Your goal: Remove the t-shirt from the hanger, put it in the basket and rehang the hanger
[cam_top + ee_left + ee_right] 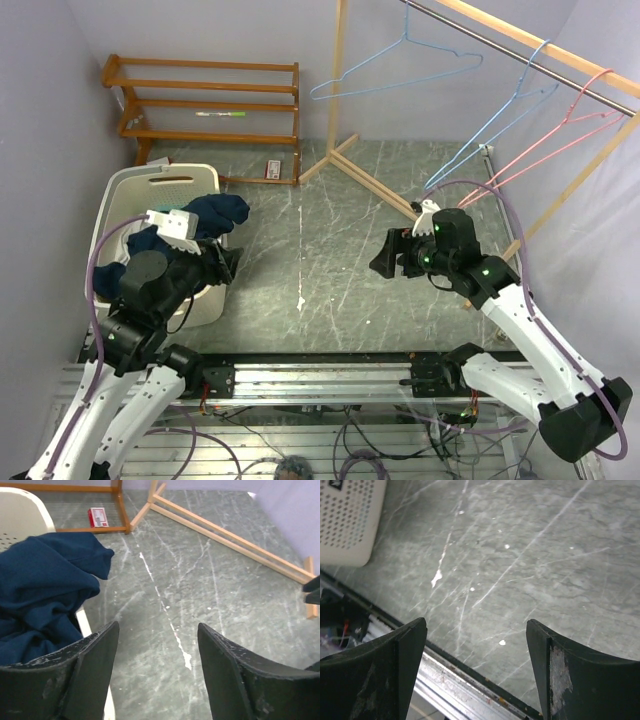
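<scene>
Surroundings: a wooden garment rack (340, 90) stands ahead of both arms, its floor bars ahead-right of the left gripper (157, 630). A wooden shelf unit (210, 90) is far ahead-left, with a small red box (98, 517) at its foot.

Open floor lies between the grippers; nothing blocks either.

Count: three wire hangers on the rail, namely a blue hanger (440, 47), a second blue hanger (480, 133) and a pink hanger (575, 112). One white laundry basket (160, 180). One navy t-shirt (40, 580).

The t-shirt lies heaped in the basket, spilling over its rim, just left of the left gripper's left finger.

Left gripper: jaws spread, nothing between them.

Right gripper (477, 625): jaws spread, nothing held, well apart from the t-shirt.
</scene>
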